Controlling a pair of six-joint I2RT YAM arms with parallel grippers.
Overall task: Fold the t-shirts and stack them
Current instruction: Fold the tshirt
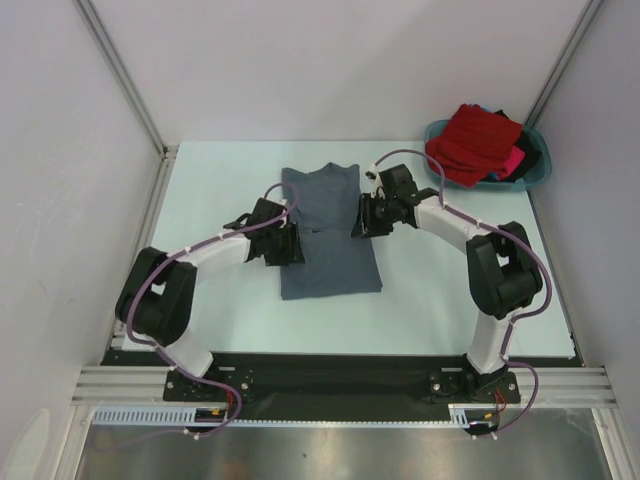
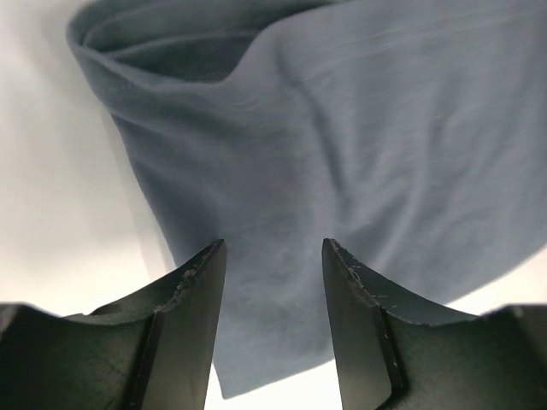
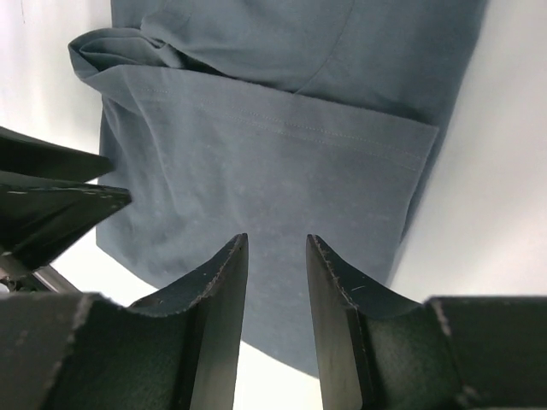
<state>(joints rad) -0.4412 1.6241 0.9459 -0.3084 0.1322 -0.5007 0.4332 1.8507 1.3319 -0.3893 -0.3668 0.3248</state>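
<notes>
In the overhead view the pale counter (image 1: 215,190) is stretching across the middle of the frame. Left of centre, the left fingers (image 1: 289,246) are hanging over the left edge of the grey shirt (image 1: 335,255). In the left wrist view they are standing apart with nothing pinched between them, and grey cloth (image 2: 359,137) is showing through the gap. A rolled fold is curling at the upper left of that frame. The grey shirt is lying flat at the centre of the counter as a long narrow shape, with its neck pointing toward the top of the frame and its hem folded up across the middle. Just right of centre, the right fingers (image 1: 362,218) are sitting over the shirt's right edge, a little higher in the frame than the left pair. In the right wrist view they too are standing parted and released, with a narrower gap and smooth cloth (image 3: 282,154) filling the frame behind them. The left fingers are poking in at that frame's left edge. In the upper right of the overhead view a teal basin (image 1: 546,166) is resting on the counter, well apart from the grey shirt. It is holding a red shirt (image 1: 478,140) heaped over a pink shirt (image 1: 513,160) and a dark shirt (image 1: 532,148).
</notes>
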